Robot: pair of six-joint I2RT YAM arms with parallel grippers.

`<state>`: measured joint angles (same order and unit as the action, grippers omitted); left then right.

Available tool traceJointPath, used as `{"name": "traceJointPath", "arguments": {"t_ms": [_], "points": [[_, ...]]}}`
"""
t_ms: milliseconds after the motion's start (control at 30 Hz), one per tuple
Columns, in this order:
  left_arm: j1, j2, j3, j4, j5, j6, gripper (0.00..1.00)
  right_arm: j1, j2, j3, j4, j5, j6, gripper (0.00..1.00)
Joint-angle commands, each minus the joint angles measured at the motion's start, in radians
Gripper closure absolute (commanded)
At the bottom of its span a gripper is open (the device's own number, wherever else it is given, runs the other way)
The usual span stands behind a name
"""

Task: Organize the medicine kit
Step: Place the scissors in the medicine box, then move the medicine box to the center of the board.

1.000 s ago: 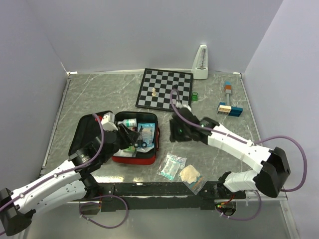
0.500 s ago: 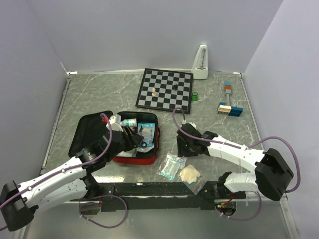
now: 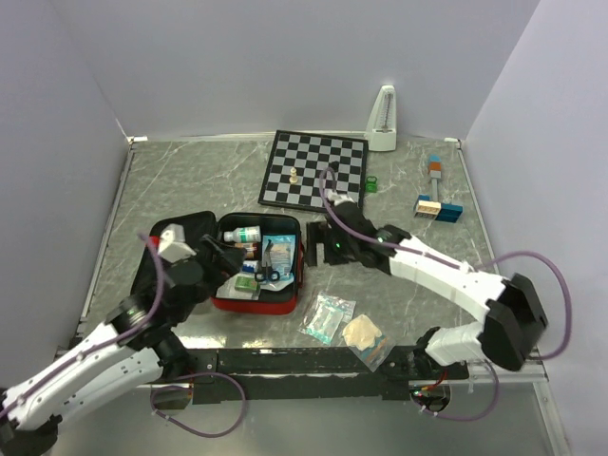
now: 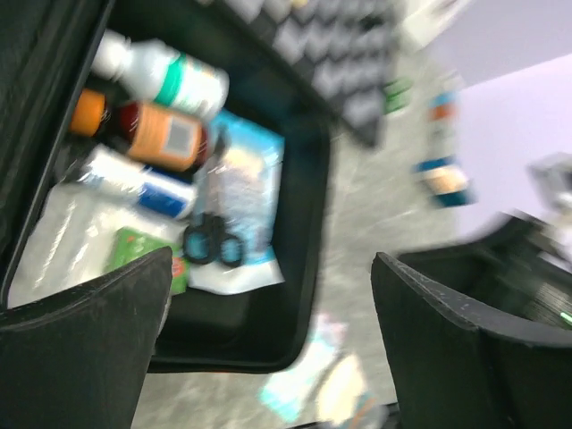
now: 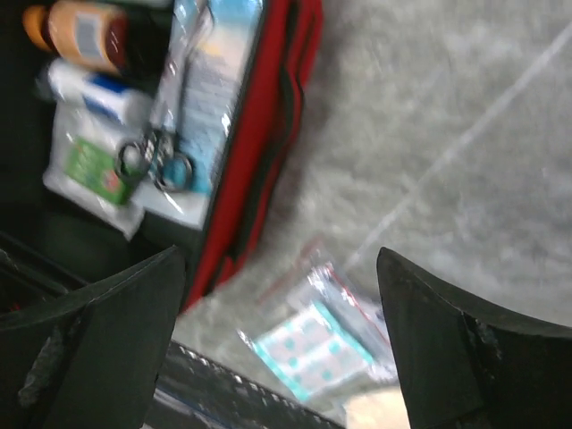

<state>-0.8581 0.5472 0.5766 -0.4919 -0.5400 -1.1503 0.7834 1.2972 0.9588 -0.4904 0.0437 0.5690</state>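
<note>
Red fabric forms the outer wall of the soft rectangular medicine kit [image 3: 249, 304], which lies unzipped on the grey marbled table [image 3: 190, 180] at about 8 o'clock from the table's centre. Its black-lined lid [image 3: 190, 221] is folded out flat at the kit's 9 o'clock side.

Contents seen in the tray:
- a white bottle with a green band [image 4: 161, 76] at 12 o'clock
- an amber bottle with an orange cap [image 4: 156, 134] just beside it
- a white-and-blue tube [image 4: 143, 183]
- a green packet [image 4: 143, 259]
- small black-handled scissors [image 4: 214, 246] resting on a pale blue flat packet [image 4: 241, 179]

The left gripper [image 4: 268, 268] hangs over the tray with its jaws spread wide and nothing between them. The right gripper [image 5: 279, 259] is just beside the kit's 3 o'clock wall, over bare table, jaws likewise apart and empty.

Two clear sachets lie outside the kit at 6 o'clock of the table: a teal-dotted one [image 3: 328, 316] and a beige one [image 3: 363, 332], near each other. The black-and-white chessboard [image 3: 315, 169] sits at 12 o'clock, close behind the kit.
</note>
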Motion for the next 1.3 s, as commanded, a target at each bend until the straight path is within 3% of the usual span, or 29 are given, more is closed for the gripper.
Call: {"name": "traceJointPath", "arguments": {"t_ms": [0, 100, 333, 433, 633, 867, 1033, 1167, 1267], "points": [[0.004, -0.148, -0.021, 0.019, -0.008, 0.021, 0.01, -0.016, 0.091, 0.144, -0.034, 0.062, -0.035, 0.07], [0.005, -0.184, -0.032, 0.035, 0.066, 0.061, 0.02, -0.021, 0.064, 0.083, -0.092, 0.107, -0.018, 0.08], [0.004, -0.122, -0.038, 0.007, 0.051, 0.063, 0.01, 0.023, -0.093, -0.233, -0.116, 0.059, 0.084, 0.10], [0.005, -0.073, -0.047, 0.000, 0.054, 0.046, 0.01, 0.062, -0.110, -0.252, -0.119, 0.074, 0.114, 0.10], [0.005, -0.075, -0.006, -0.083, 0.020, 0.000, 0.02, 0.057, -0.115, -0.106, -0.022, 0.056, 0.089, 0.05], [0.005, -0.173, 0.058, -0.230, -0.057, -0.029, 0.01, -0.009, 0.253, 0.286, -0.063, 0.042, 0.009, 0.03], [0.005, -0.188, 0.101, -0.355, -0.078, -0.109, 0.01, -0.061, 0.471, 0.399, -0.102, -0.010, -0.018, 0.11], [0.005, -0.211, 0.114, -0.392, -0.086, -0.134, 0.01, -0.082, 0.522, 0.393, -0.100, 0.004, -0.027, 0.18], [0.005, -0.213, 0.109, -0.378, -0.083, -0.135, 0.01, -0.093, 0.521, 0.368, -0.083, 0.008, -0.032, 0.28]]}}
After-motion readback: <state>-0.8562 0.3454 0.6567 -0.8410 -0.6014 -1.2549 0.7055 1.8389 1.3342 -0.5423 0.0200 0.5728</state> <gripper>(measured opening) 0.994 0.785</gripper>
